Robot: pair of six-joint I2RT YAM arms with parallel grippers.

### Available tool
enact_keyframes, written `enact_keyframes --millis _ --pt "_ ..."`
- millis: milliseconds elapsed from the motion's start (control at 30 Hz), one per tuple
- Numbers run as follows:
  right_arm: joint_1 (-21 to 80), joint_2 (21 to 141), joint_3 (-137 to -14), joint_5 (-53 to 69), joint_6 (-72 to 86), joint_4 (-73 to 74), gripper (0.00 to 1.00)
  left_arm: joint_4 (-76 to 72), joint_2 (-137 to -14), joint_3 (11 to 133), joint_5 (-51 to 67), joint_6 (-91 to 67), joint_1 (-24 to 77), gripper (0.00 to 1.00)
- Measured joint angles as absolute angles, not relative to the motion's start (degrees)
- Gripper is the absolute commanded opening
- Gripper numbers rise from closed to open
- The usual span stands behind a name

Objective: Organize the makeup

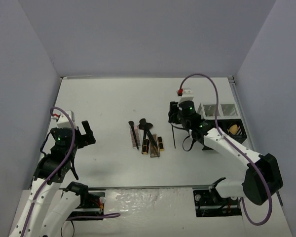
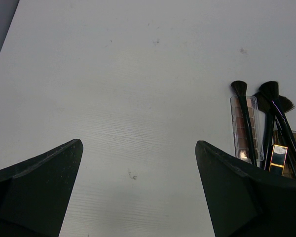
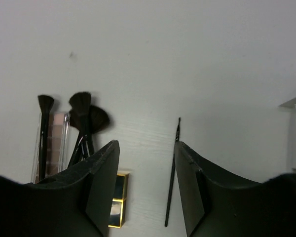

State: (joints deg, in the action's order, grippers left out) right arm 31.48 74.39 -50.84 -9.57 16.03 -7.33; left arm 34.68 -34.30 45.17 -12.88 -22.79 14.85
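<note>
1. Table (image 1: 108, 108): white, bearing everything listed below.
2. Organizer rack (image 1: 227, 109): black-and-white, compartmented, stood at the right side of the table beside the right arm; one tan sponge (image 1: 233, 130) sat in a near compartment; the contents of the other compartments could not be made out.
3. Heap of makeup, mid-table, between the two arms: pink palette (image 1: 135, 137) on its left flank; black brushes (image 1: 144, 129) crossed over it, heads toward the far wall; a brown palette and small black-and-gold items on the near right; all lay loose outside the rack.
4. Right gripper (image 3: 145, 148): jaws partly open, nothing held; it hung over the slim brush and was by far the nearer claw to it.
5. Left gripper (image 2: 138, 145): jaws wide apart, empty; the heap lay well off to its right.
6. Slim brush (image 3: 171, 177): alone on the table between heap and rack; long axis near-to-far; seen between the right fingers, closer to the rack-side one; the shaft crossed the closing line, so a straight descent with a small shift toward the rack would likely centre it.
</note>
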Motion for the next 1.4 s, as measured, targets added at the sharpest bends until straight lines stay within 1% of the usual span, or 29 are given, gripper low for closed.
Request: enact_keyframes --millis 167,267,400,767,800,867,1000,1100,1333,1400 --pt "39.1 81.9 -49.9 -9.7 19.6 -7.0 0.40 34.7 -34.4 45.2 -12.9 -22.8 14.8 0.97" --pt "41.5 86.8 -49.0 -9.5 21.4 -7.3 0.40 34.7 -34.4 45.2 -12.9 -22.8 14.8 0.97" --pt "42.1 90.4 -47.5 -9.5 23.0 -7.5 0.40 34.7 -34.4 45.2 -12.9 -22.8 14.8 0.97" --pt "43.0 93.5 -44.9 -9.5 25.6 -11.4 0.39 34.7 -34.4 45.2 -12.9 -22.8 14.8 0.97" --pt "43.0 93.5 -44.7 -9.5 25.7 -11.8 0.37 34.7 -34.4 45.2 -12.9 -22.8 14.8 0.97" --pt "43.1 93.5 -44.4 -9.5 26.0 -12.5 0.30 34.7 -34.4 45.2 -12.9 -22.8 14.8 0.97" --pt "43.2 93.4 -44.2 -10.2 26.2 -13.1 0.11 34.7 -34.7 45.2 -12.9 -22.8 14.8 0.97" --pt "43.2 92.2 -43.8 -12.2 25.8 -11.5 0.02 34.7 -34.9 45.2 -12.9 -22.8 14.8 0.97" --pt "42.6 82.7 -44.7 -17.8 22.9 -6.4 0.00 34.7 -35.1 45.2 -12.9 -22.8 14.8 0.97" --pt "40.8 79.4 -46.2 -19.6 21.2 -5.4 0.00 34.7 -35.2 45.2 -12.9 -22.8 14.8 0.97"
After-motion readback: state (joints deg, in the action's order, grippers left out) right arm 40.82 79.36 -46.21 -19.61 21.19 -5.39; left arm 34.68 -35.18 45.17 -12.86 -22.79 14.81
